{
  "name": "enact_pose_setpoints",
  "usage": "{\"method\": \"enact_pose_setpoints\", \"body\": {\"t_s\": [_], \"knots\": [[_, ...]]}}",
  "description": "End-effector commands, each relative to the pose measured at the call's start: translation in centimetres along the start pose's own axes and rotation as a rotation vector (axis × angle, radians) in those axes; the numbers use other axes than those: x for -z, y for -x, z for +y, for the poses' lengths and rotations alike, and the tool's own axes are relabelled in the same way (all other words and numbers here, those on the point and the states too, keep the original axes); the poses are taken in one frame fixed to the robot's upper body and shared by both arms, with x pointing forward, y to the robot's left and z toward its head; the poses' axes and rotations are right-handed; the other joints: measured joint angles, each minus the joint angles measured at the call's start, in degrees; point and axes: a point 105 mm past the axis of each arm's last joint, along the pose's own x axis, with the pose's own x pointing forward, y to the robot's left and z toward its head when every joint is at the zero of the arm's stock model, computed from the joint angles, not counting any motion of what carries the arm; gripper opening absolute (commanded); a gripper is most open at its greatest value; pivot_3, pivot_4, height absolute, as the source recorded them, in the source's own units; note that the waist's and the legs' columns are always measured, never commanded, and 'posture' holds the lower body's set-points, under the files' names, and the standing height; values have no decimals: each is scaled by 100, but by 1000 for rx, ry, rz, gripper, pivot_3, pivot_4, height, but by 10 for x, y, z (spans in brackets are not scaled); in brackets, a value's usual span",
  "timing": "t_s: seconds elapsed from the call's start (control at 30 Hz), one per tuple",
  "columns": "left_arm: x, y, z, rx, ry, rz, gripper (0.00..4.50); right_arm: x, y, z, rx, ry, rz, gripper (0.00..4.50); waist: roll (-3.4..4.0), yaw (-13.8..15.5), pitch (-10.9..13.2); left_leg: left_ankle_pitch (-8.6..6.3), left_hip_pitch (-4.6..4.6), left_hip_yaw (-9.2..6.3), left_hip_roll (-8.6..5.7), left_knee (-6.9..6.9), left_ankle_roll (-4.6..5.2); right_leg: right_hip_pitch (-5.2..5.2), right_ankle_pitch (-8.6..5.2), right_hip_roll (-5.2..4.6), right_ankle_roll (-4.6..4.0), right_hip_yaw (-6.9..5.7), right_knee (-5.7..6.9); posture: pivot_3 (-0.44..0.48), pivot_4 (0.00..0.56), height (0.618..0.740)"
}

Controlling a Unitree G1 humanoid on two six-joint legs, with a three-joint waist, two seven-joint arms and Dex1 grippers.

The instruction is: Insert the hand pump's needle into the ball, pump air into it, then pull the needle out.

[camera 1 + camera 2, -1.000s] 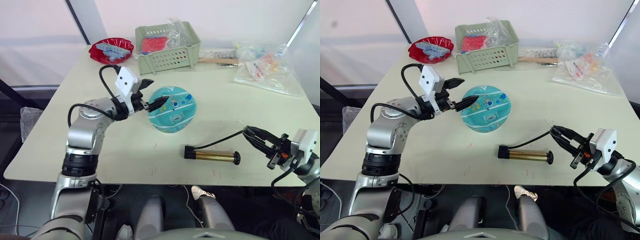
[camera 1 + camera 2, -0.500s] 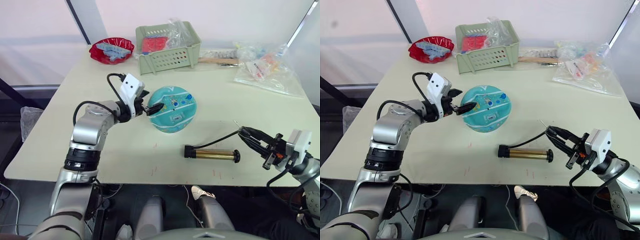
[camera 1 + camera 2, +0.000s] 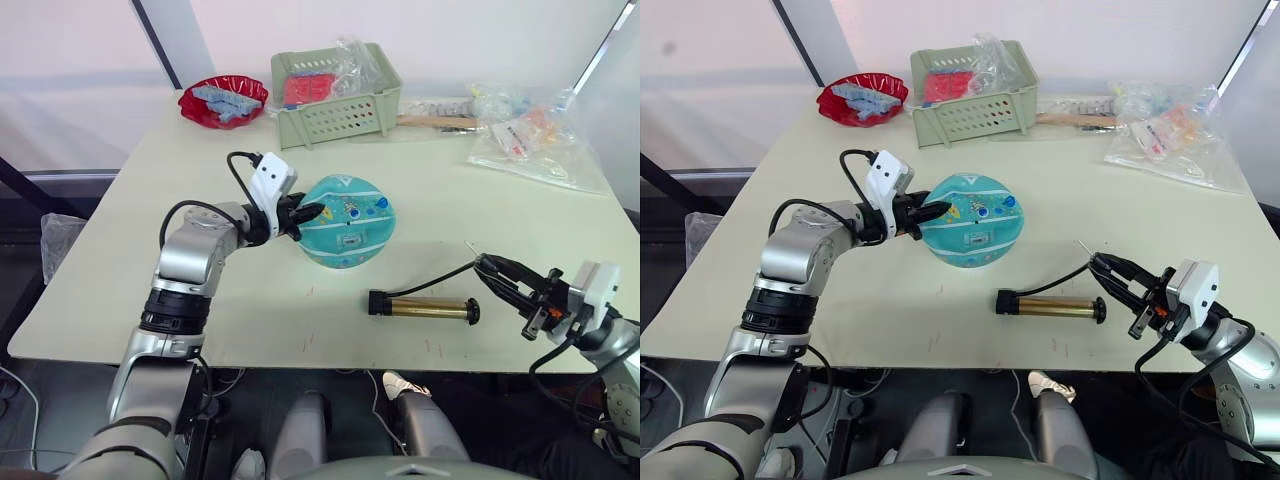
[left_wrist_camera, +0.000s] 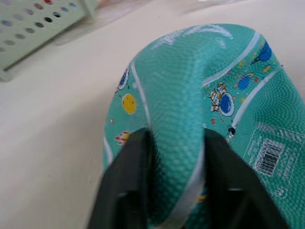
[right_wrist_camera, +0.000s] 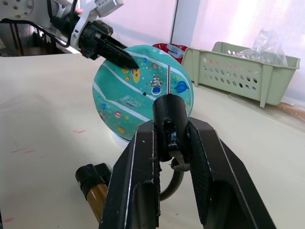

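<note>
While the left end effector (image 3: 305, 213) pinches a fold of the soft ball (image 3: 348, 220) mid-surface and the right end effector (image 5: 170, 143) clamps the needle (image 5: 168, 78) fitting, insertion is pending: the tip must next reach the ball's valve.

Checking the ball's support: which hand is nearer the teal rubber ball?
Left. The left hand pinches the teal rubber ball; the right hand is apart, holding the needle.
</note>
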Motion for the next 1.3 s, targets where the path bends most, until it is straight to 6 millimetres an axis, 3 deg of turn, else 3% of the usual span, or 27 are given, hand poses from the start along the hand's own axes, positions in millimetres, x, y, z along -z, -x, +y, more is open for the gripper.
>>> {"method": "enact_pose_setpoints", "body": {"t_s": [0.03,0.27,0.6,1.3], "knots": [[-8,0,0,-3,-33,-33,77,-9,-8,-1,0,-7,-26,318,0,0,0,0,0,0,0,0,0,0,0,0,0,0,0,0,150,736],[-11,-3,-3,-4,-43,-59,16,-13,-31,1,-19,-95,47,318,0,7,0,0,0,0,-1,2,0,0,1,-2,-1,1,5,0,150,736],[-3,-7,-9,0,-52,-77,16,-12,-77,-9,-35,-93,387,318,-2,33,-1,0,-6,-13,-5,5,0,-2,4,-4,-8,-9,9,0,150,736],[16,-15,-18,15,-49,-112,16,-37,-138,-12,-231,-149,722,318,3,12,-2,0,-30,-38,-11,19,1,-9,14,-13,-24,-37,8,0,150,736]]}}
